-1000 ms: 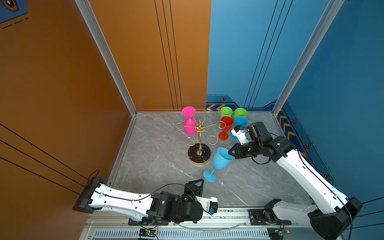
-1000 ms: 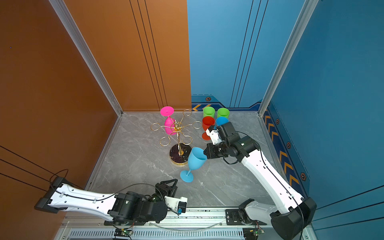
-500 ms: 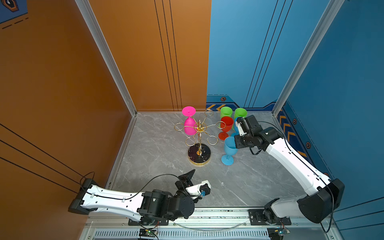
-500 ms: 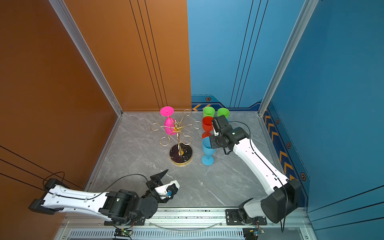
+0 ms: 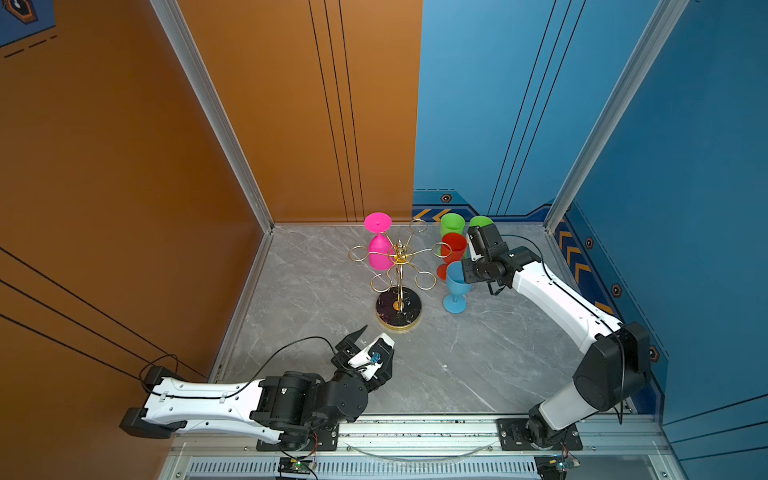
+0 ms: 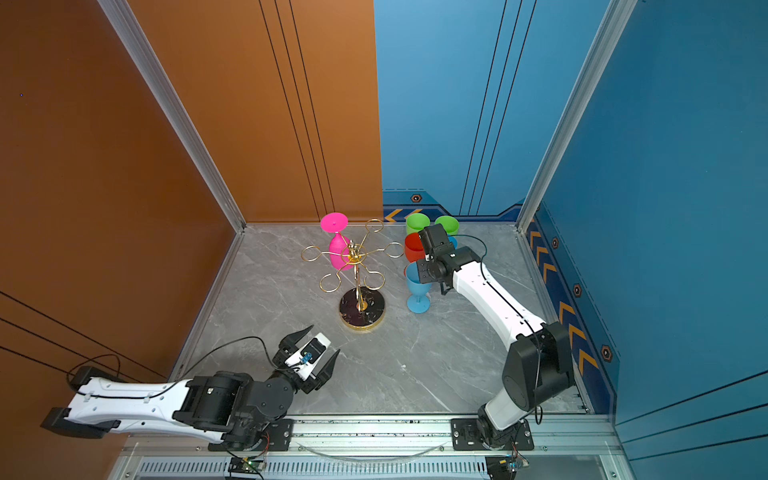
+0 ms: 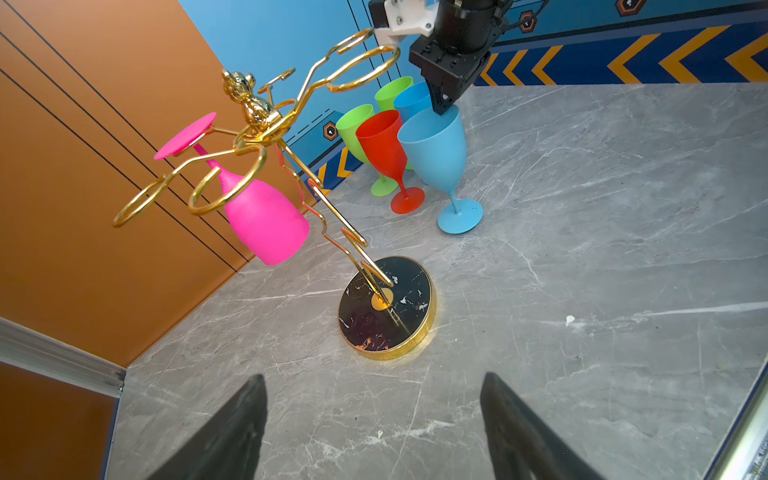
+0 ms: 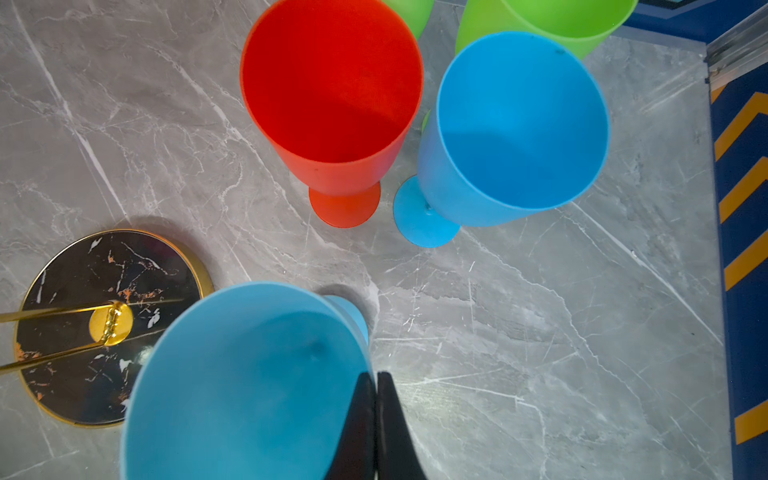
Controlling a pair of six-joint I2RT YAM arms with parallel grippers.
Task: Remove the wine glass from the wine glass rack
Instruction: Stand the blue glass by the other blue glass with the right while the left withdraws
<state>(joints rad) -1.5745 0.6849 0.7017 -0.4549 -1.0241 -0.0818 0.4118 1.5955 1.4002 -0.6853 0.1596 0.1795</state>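
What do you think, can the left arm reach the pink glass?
Probably yes. The left gripper is open, with bare table up to the rack; the pink glass hangs on its far side, screened by its wires.

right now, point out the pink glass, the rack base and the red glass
pink glass (image 7: 266, 220), left wrist view, on its hanging bowl
rack base (image 7: 365, 328), left wrist view, on the black marbled top
red glass (image 8: 332, 83), right wrist view, inside its bowl

Gold wire rack (image 5: 399, 254), six loop arms, black marbled base, upright mid-surface. One pink glass (image 5: 378, 254) hangs upside down in a rear-left loop. A blue glass (image 5: 456, 286) stands upright just right of the base, its rim pinched by the right tool (image 8: 375, 379).
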